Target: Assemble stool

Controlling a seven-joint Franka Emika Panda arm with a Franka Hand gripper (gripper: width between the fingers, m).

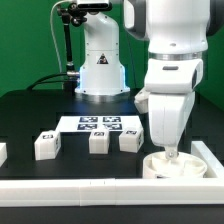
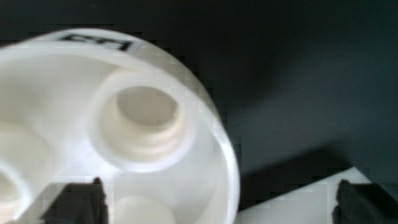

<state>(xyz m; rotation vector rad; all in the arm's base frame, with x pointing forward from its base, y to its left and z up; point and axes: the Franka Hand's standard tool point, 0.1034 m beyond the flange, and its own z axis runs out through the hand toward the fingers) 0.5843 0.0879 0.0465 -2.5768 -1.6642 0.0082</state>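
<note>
White seat disc (image 2: pixel 71 100), black-and-white tag (image 2: pixel 98 41)

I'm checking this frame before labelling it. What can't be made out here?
- Exterior view: the seat disc is partly hidden by the gripper above it and by the front rail.
- Exterior view: a white part is cut off by the exterior view's left edge, so its identity is unclear.
- Wrist view: the disc runs past the picture's edges, and its tag is too blurred to read.
</note>
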